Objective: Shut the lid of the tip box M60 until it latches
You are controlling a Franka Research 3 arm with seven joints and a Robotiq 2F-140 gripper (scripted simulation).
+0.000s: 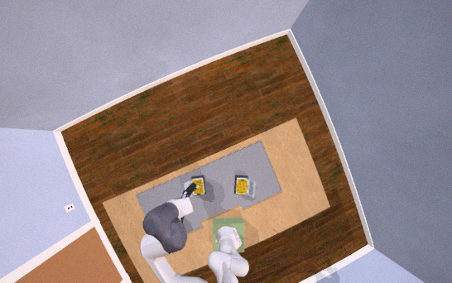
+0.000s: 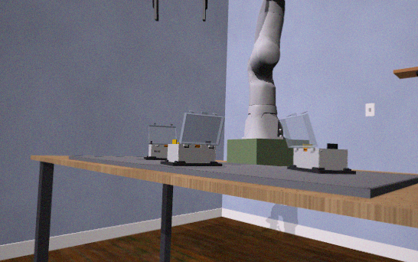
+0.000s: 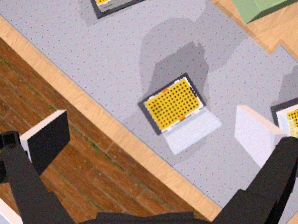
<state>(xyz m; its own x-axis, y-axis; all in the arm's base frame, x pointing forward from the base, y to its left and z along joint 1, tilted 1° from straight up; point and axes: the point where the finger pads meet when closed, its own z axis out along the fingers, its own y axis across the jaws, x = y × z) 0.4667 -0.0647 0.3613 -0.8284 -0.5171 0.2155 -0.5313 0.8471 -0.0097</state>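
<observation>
Three tip boxes with yellow inserts stand on the grey mat, all lids open. In the side view they are the far box (image 2: 161, 147), the middle box (image 2: 193, 151) and the near box (image 2: 319, 158). Their stickers are too small to read, so I cannot tell which is M60. My gripper (image 3: 151, 123) (image 2: 180, 9) is open and empty, high above the table. From overhead it (image 1: 189, 190) is beside one box; another (image 1: 242, 184) lies to the right.
The grey mat (image 1: 211, 182) lies on a wooden table (image 1: 290, 165). The arm's green pedestal (image 1: 228, 234) stands at the table's near edge. In the overhead view the arm hides the third box. The table edge and wooden floor (image 3: 80, 163) lie under the gripper.
</observation>
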